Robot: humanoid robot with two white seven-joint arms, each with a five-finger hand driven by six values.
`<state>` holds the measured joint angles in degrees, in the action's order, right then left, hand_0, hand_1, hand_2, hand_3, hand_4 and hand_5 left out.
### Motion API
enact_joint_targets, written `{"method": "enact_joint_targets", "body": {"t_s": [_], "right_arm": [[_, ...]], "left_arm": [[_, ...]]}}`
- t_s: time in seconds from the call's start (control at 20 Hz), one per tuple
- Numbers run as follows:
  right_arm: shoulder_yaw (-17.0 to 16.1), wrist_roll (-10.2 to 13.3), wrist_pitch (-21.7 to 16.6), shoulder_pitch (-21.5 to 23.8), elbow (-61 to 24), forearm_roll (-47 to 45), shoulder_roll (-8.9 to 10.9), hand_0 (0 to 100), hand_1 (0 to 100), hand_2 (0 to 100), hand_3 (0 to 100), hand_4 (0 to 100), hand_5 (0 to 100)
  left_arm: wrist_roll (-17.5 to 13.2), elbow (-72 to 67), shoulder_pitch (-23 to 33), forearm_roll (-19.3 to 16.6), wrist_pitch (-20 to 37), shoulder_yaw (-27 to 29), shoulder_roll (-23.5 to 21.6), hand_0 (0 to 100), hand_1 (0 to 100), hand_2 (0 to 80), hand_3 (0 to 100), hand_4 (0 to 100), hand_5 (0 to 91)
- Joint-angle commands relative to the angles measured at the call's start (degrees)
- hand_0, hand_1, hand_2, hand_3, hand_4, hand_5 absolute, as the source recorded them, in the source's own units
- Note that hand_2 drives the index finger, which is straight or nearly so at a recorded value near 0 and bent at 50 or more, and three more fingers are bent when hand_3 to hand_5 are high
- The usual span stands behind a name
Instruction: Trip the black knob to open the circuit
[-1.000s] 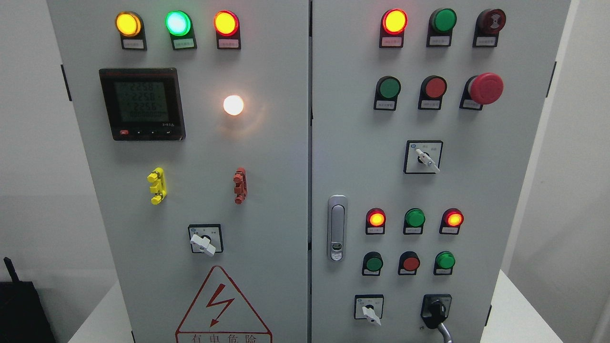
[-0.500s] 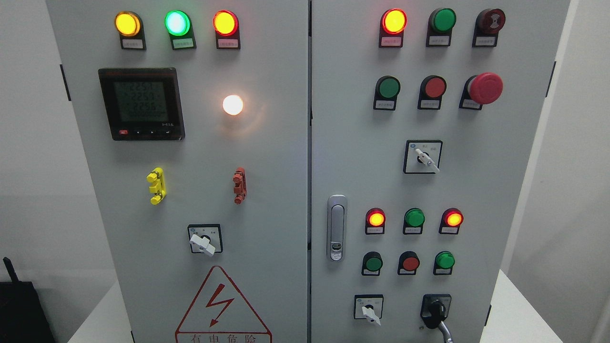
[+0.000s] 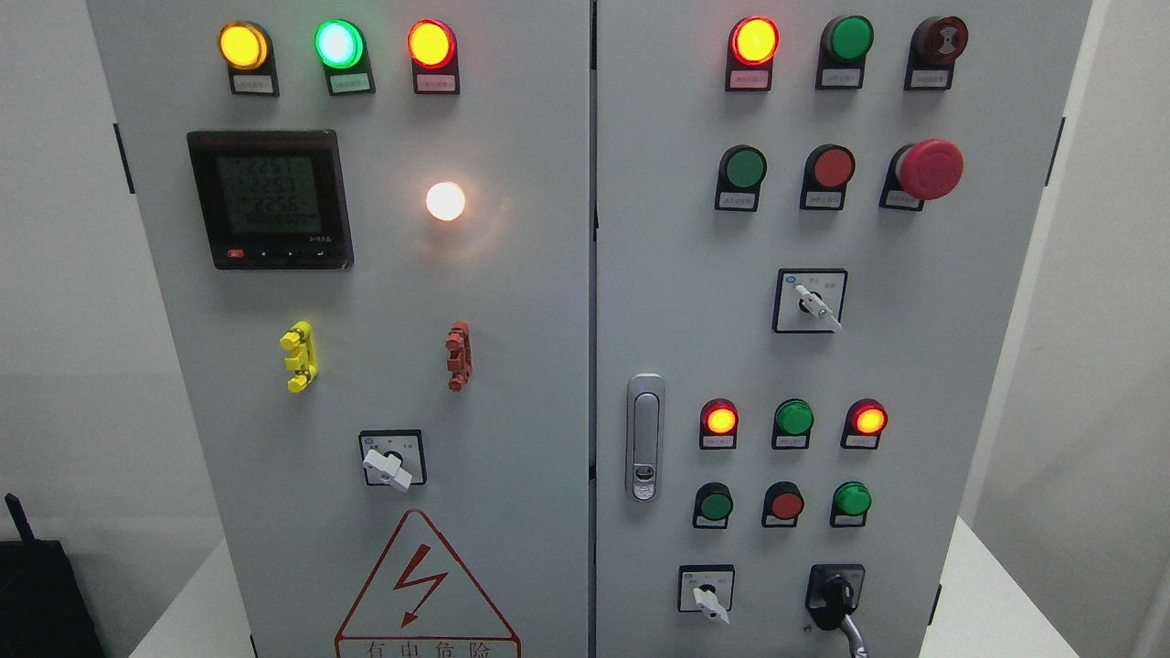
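1. Head view, and it is all cabinet: a tall grey sheet-metal control cabinet (image 3: 512,302) with two doors fills the picture, standing on a white counter (image 3: 992,594).
2. The target sits at the bottom of the right-hand door, in the lower right corner: a black plastic rotary knob on a black square plate (image 3: 834,594), with a short metal stem or key (image 3: 855,637) sticking out below it towards the bottom edge.
3. Just to its left is a small white-handled selector switch (image 3: 706,599), near but apart; above it runs a row of round green and red push buttons (image 3: 786,503).
4. No robot hand or arm shows anywhere, so the state of the fingers on either side cannot be told from here.
5. Handling, as a judgement: the knob looks rigid, fixed to the door, and probably spring-detented, so it should resist and then snap over. Smooth plastic may slip, so pinch across the raised grip, thumb one side, fingers the other, and twist. Keep clear of the metal stem.
6. The door itself is stiff; pushing hard gains nothing.
7. Against the frame from a second ago: the whole panel sits a touch further left in the picture, a slight camera shift.
8. The digits on the black-framed digital meter (image 3: 271,199) read differently; the lamps glow the same and the knob looks unturned.
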<state>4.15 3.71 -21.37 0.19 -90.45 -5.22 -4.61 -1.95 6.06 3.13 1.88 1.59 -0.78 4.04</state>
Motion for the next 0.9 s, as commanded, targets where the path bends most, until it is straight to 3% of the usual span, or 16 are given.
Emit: {"method": "enact_joint_targets", "body": {"t_s": [0.0, 0.85], "right_arm": [[2.3, -1.4, -1.1, -1.3, -2.4, 0.4, 0.04, 100, 90, 0, 100, 91, 85], [3.2, -1.5, -1.2, -1.5, -2.4, 0.6, 0.04, 100, 90, 0, 100, 91, 85]], "left_arm": [[0.0, 0.0, -0.1, 0.1, 0.1, 0.1, 0.1, 12, 39, 0.0, 0, 0, 0.0], [0.0, 0.0, -0.2, 0.1, 0.0, 0.1, 0.1, 12, 39, 0.0, 0, 0, 0.0]]}}
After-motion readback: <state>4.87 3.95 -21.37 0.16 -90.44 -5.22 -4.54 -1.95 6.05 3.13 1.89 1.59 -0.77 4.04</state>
